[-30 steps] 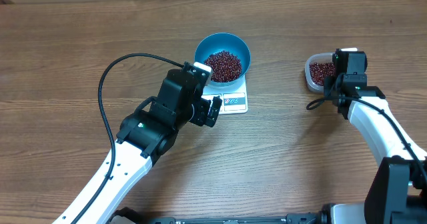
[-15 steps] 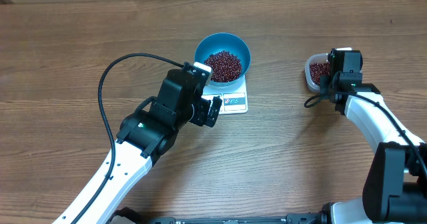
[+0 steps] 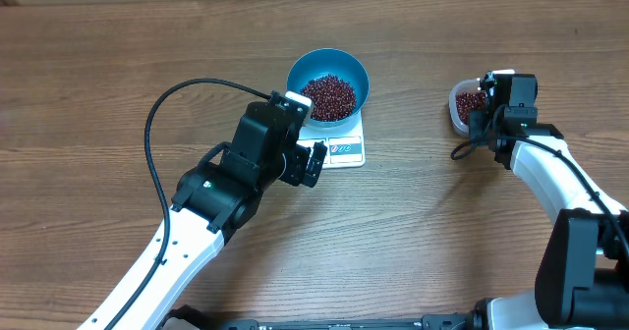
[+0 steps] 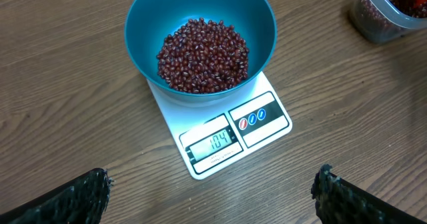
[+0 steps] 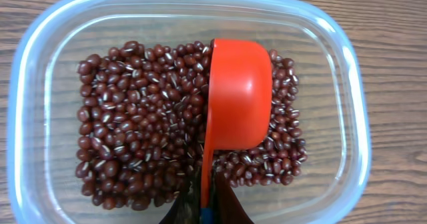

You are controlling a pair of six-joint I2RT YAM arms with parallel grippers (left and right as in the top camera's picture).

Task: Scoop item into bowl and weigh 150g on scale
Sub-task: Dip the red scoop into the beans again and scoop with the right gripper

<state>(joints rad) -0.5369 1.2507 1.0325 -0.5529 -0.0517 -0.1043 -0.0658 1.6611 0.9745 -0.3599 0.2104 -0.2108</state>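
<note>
We see the scale (image 4: 227, 134) lying lengthwise toward the table's (image 3: 98, 75) far edge, display end nearest. The bowl (image 4: 143, 24) of beans (image 4: 202, 54) sits on its far half. The left gripper (image 3: 313, 164) hangs wide open and empty at the scale's near-left corner, its arm slanting in from the near-left corner. Toward the right edge, the right gripper (image 5: 205, 207) is clamped on the scoop (image 5: 239, 97) handle, with the cup pointing away into the tub (image 5: 27, 117).

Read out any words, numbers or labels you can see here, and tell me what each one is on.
"104": on the display of the scale.
Marks on the two round buttons beside it: too small to read.
Fine print under the display: too blurred to read.
On the bowl, tub and scoop: no writing visible.
</note>
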